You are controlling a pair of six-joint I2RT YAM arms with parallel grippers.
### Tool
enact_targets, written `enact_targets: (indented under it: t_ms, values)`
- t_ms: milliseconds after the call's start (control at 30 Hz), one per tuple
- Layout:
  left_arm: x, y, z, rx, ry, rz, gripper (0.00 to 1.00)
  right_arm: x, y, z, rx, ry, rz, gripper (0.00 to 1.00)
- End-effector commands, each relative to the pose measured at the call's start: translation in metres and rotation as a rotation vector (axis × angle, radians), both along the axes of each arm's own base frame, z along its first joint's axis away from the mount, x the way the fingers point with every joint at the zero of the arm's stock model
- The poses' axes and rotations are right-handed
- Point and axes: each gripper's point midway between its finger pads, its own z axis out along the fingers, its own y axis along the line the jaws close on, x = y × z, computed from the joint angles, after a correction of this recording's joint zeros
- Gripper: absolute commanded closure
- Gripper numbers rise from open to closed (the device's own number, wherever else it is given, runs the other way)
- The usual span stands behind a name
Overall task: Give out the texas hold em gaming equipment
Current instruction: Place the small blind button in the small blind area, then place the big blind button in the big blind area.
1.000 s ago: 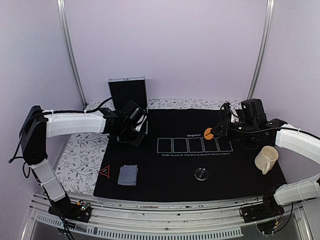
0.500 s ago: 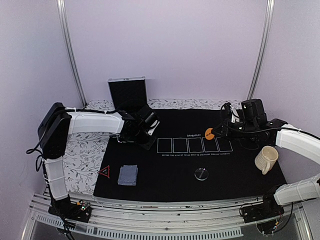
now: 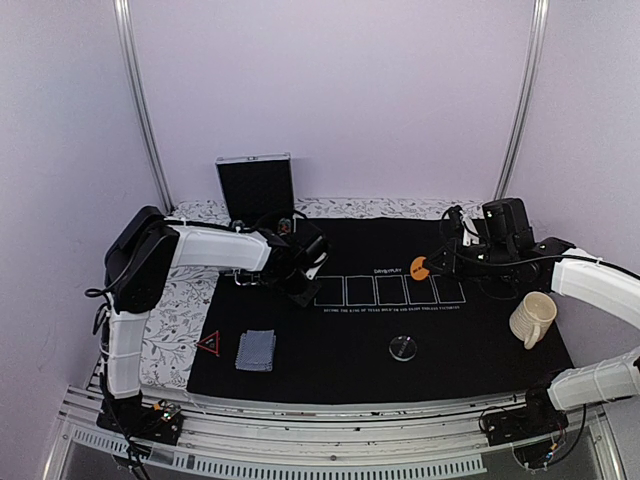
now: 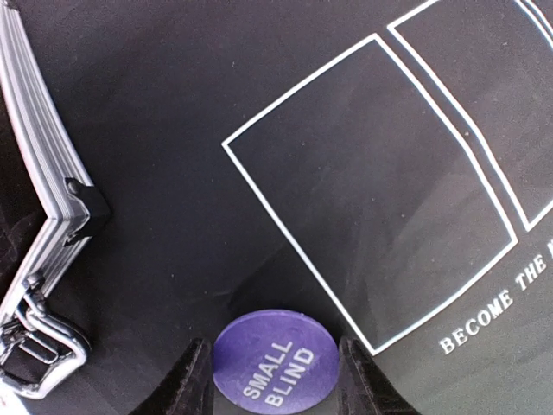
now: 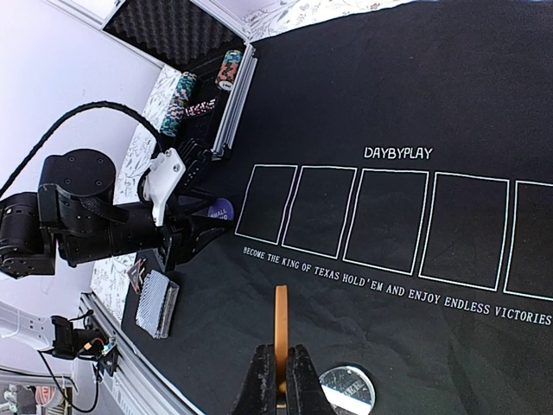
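Purple chip point(image 4: 275, 367), partly cropped, between part-open left jaws; orange chip point(image 5: 281, 320) edge-on in closed right jaws

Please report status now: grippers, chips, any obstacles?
Left gripper holds round purple small-blind chip. Right gripper holds round orange chip. Silver-edged open case near left gripper.

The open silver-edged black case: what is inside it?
Rows of multicoloured round poker chips and dark foam lining in the lid. The left arm hides the rest.
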Motion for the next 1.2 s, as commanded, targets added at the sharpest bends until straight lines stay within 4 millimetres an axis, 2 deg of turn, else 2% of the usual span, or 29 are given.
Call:
enact_targets:
  t_ms: [0, 133, 233, 367, 433, 467, 533, 633, 767, 833, 867, 900, 967, 1067, 1167]
  values:
    - [-0.001, -0.001, -0.004, 0.014, 0.01, -0.009, 0.63, 0.004, -0.002, 0.014, 0.0, -0.044, -0.008, 0.98]
    - [-0.004, -0.001, -0.001, 0.0, 0.018, -0.015, 0.48, 0.005, -0.002, 0.012, -0.002, -0.039, -0.01, 0.98]
    - [-0.006, -0.009, 0.01, -0.041, 0.023, -0.033, 0.34, 0.006, -0.002, 0.011, -0.006, -0.037, -0.009, 0.98]
    - [-0.004, -0.021, 0.05, -0.141, -0.023, -0.062, 0.21, 0.01, 0.0, 0.013, -0.011, -0.041, -0.01, 0.98]
    - [-0.005, -0.026, 0.074, -0.187, -0.049, -0.079, 0.18, 0.013, 0.001, 0.015, -0.016, -0.043, -0.007, 0.98]
    - [-0.006, -0.026, 0.096, -0.221, -0.075, -0.089, 0.17, 0.015, 0.002, 0.016, -0.02, -0.044, -0.005, 0.98]
    - [-0.014, -0.023, 0.125, -0.268, -0.104, -0.111, 0.17, 0.021, 0.004, 0.02, -0.028, -0.048, -0.003, 0.98]
    - [-0.029, -0.007, 0.154, -0.314, -0.128, -0.118, 0.15, 0.034, 0.01, 0.029, -0.041, -0.07, 0.005, 0.98]
    - [-0.051, 0.026, 0.175, -0.353, -0.125, -0.078, 0.14, 0.061, 0.018, 0.043, -0.066, -0.116, -0.001, 0.98]
    - [-0.061, 0.043, 0.181, -0.36, -0.132, -0.062, 0.13, 0.077, 0.025, 0.047, -0.077, -0.132, 0.004, 0.98]
    - [-0.066, 0.053, 0.18, -0.356, -0.131, -0.049, 0.13, 0.084, 0.028, 0.037, -0.091, -0.114, 0.008, 0.98]
    - [-0.07, 0.061, 0.182, -0.357, -0.139, -0.038, 0.13, 0.095, 0.032, 0.045, -0.087, -0.133, 0.007, 0.98]
    - [-0.074, 0.076, 0.185, -0.364, -0.162, -0.007, 0.12, 0.113, 0.035, 0.043, -0.097, -0.141, 0.004, 0.98]
    - [-0.075, 0.094, 0.188, -0.394, -0.213, 0.04, 0.07, 0.139, 0.039, 0.034, -0.087, -0.121, 0.0, 0.98]
    - [-0.065, 0.116, 0.181, -0.382, -0.265, 0.108, 0.02, 0.165, 0.041, 0.021, -0.084, -0.101, -0.028, 0.98]
